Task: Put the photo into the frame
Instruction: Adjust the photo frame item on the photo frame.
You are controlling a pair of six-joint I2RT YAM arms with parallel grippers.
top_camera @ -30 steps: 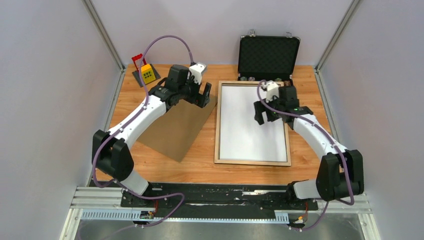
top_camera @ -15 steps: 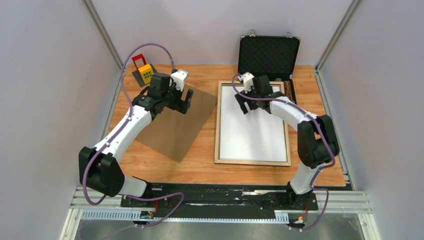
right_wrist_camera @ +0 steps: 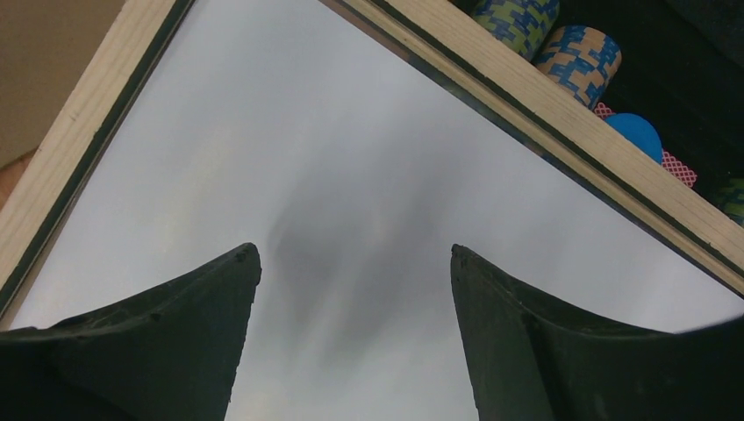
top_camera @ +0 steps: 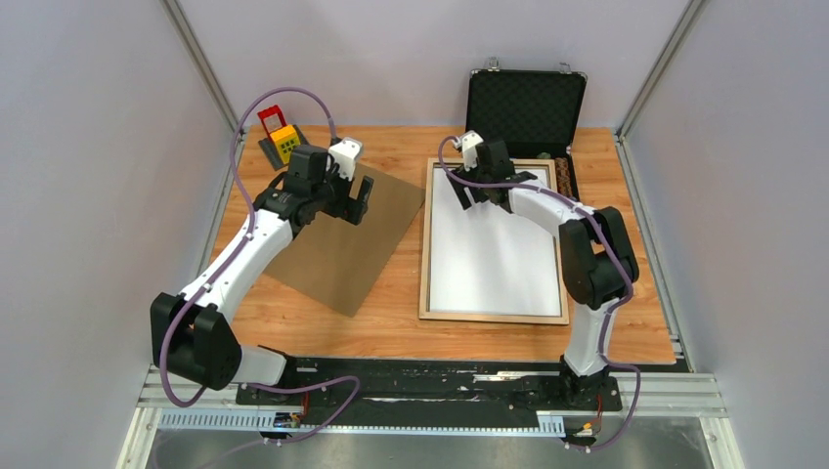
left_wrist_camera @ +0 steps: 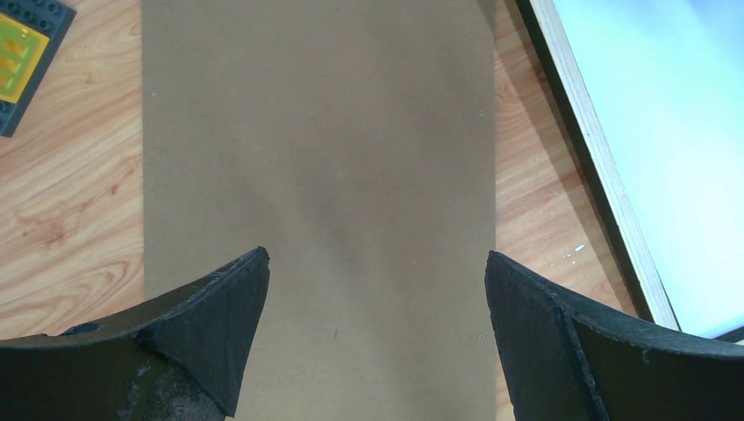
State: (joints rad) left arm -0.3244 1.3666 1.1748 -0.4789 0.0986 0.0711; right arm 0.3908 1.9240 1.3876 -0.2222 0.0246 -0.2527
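Note:
The frame (top_camera: 494, 317) lies flat right of the table's middle, pale wood rails up. A plain white glossy sheet (top_camera: 494, 244) fills it; no printed trees show, so I cannot tell whether it is the photo. My right gripper (top_camera: 482, 195) is open and empty above the sheet near the frame's far left corner. The right wrist view shows its jaws (right_wrist_camera: 354, 248) apart over the sheet (right_wrist_camera: 351, 158), with the frame's rail (right_wrist_camera: 544, 96) beyond. My left gripper (top_camera: 347, 203) is open and empty above the brown backing board (top_camera: 342, 249). It also shows in the left wrist view (left_wrist_camera: 377, 256), with the frame's rail (left_wrist_camera: 597, 167) at right.
An open black case (top_camera: 526, 107) stands behind the frame, with poker chips (right_wrist_camera: 544, 26) inside. A yellow and red toy on a grey plate (top_camera: 282, 142) sits at the back left. The brown board (left_wrist_camera: 325, 158) lies slanted left of the frame. Enclosure walls stand on both sides.
My right gripper has swung from over the frame's middle to its far left part. My left gripper has moved left over the brown board. Both stayed open.

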